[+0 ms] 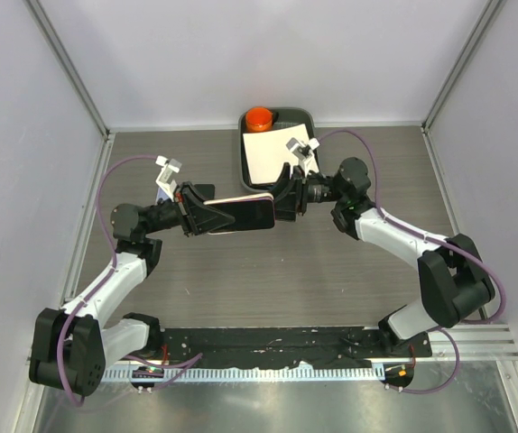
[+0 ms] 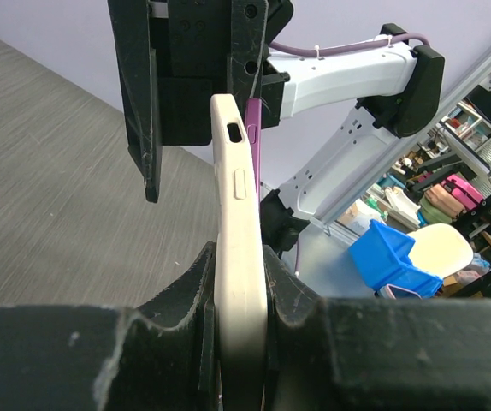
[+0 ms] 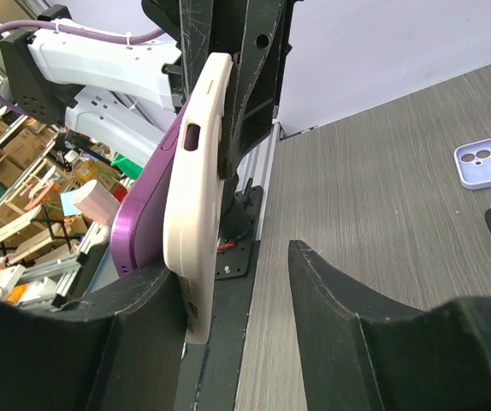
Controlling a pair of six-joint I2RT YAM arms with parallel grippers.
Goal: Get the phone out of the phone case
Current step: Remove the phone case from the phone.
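From above, the phone case (image 1: 241, 215) hangs in the air over the table (image 1: 268, 289), stretched between your left gripper (image 1: 207, 216) and right gripper (image 1: 279, 200). Treat this as the peel: hold one end firm and work the other.

In the left wrist view, your left jaws are narrow and clamped on the near end of the cream phone case. A purple sliver of the phone (image 2: 255, 128) shows behind its far end. Don't slacken here, and don't squeeze harder either, since that would likely pin the phone inside.

In the right wrist view, your right jaws stand about half open and clamp nothing. The phone case and phone lie against one side, and the other finger (image 3: 357, 342) stands apart. The phone bulges out of the phone case at this end, so I'd pry along that lip.
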